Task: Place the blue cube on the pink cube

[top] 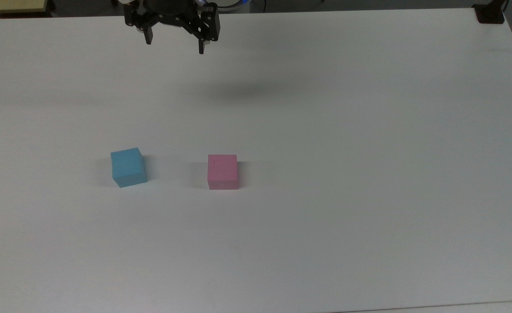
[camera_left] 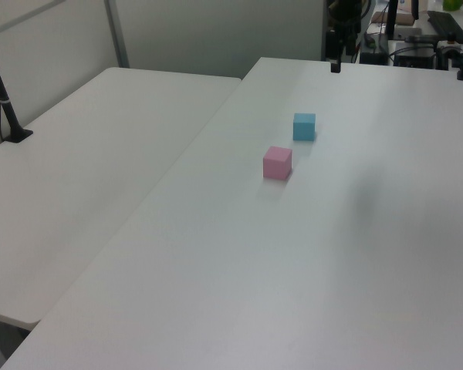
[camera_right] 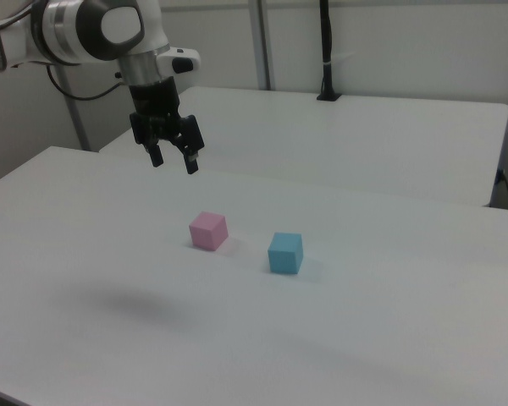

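Observation:
A light-blue cube (top: 128, 167) (camera_left: 304, 126) (camera_right: 285, 252) rests on the white table, with a pink cube (top: 222, 171) (camera_left: 278, 163) (camera_right: 208, 230) beside it, a cube's width or more apart. The pink cube has a tiny dark mark on its top. My black gripper (top: 175, 47) (camera_right: 174, 161) hangs high above the table near the far edge in the top view, well away from both cubes. Its fingers are spread open and hold nothing. In the left view, a dark fingertip (camera_left: 335, 66) appears at the table's far end.
The white table (top: 325, 130) stretches wide around the cubes. A second white table (camera_left: 77, 177) (camera_right: 364, 135) stands alongside, with a black post (camera_left: 4, 96) (camera_right: 326, 51) clamped on it. A black clamp (top: 490, 13) sits at the top view's upper right corner.

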Controlling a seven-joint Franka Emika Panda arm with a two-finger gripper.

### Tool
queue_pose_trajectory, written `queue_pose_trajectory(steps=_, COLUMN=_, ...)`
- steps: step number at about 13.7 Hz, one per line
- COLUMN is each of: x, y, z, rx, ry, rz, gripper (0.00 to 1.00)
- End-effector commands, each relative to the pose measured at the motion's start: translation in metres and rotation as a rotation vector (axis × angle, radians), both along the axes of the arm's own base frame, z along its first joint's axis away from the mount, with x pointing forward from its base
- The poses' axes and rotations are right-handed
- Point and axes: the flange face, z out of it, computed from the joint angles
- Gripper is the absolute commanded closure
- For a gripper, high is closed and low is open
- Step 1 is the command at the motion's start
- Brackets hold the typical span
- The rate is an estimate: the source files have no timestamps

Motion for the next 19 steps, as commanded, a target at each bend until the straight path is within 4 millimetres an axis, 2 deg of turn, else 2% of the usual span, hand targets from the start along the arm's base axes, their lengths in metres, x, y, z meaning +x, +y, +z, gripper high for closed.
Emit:
queue_pose_trajectory(steps=1, x=-0.003, y=-0.003, z=0.001, rx=0.017, ry=0.0, rz=-0.004, gripper=0.0)
queue_pose_trajectory(steps=4, x=0.006, y=-0.013, z=-0.008, rx=0.017, ry=-0.015, rz=0.056, gripper=0.0)
queue_pose_trajectory(steps=5, x=0.008, y=-0.024, z=-0.01, rx=0.016, ry=-0.024, rz=0.059, gripper=0.0)
queue_pose_trajectory(steps=7, x=0.022, y=-0.05, z=-0.035, rx=0.012, ry=-0.02, rz=0.077, gripper=0.0)
queue_pose_trajectory(steps=8, x=0.033, y=-0.076, z=-0.048, rx=0.004, ry=-0.054, rz=0.058, gripper=0.0)
queue_pose_trajectory(steps=9, x=0.041, y=-0.088, z=-0.062, rx=-0.001, ry=-0.069, rz=0.045, gripper=0.0)
queue_pose_trajectory(steps=10, x=0.054, y=-0.103, z=-0.093, rx=-0.01, ry=-0.069, rz=0.031, gripper=0.0)
queue_pose_trajectory(steps=11, x=0.061, y=-0.115, z=-0.111, rx=-0.017, ry=-0.078, rz=0.02, gripper=0.0)
queue_pose_trajectory(steps=13, x=0.08, y=-0.132, z=-0.164, rx=-0.039, ry=-0.098, rz=0.016, gripper=0.0)
queue_pose_trajectory(steps=15, x=0.089, y=-0.133, z=-0.199, rx=-0.042, ry=-0.085, rz=0.02, gripper=0.0)
queue_pose_trajectory(steps=19, x=0.102, y=-0.125, z=-0.231, rx=-0.042, ry=-0.131, rz=0.03, gripper=0.0)
